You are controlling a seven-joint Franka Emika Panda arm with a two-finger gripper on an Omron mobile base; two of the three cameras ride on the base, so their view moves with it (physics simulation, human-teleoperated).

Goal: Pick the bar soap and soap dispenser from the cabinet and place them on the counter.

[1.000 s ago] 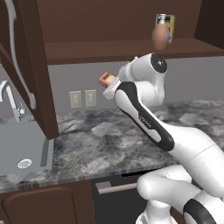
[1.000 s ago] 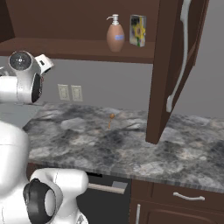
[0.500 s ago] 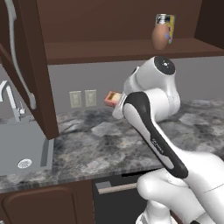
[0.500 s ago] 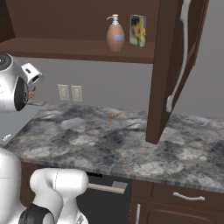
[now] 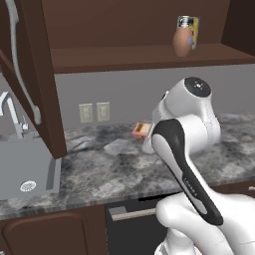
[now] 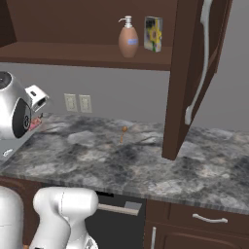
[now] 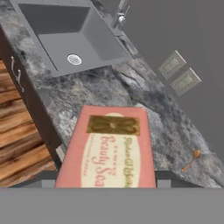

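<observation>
Bar soap (image 7: 107,151) clamped in the gripper (image 7: 107,183), pink label face up, held above the marbled grey table (image 5: 114,169). Ahead of the gripper: grey sink (image 7: 65,35) with faucet (image 7: 120,15), two wall outlets (image 7: 179,72), small wooden spoon (image 7: 191,160) off to one side on the stone. Soap dispenser (image 6: 128,39) sits well above the gripper on the cabinet (image 6: 73,51) shelf, beside a yellow-and-blue box (image 6: 153,34). Doors open, wood floor (image 7: 22,144) below.
</observation>
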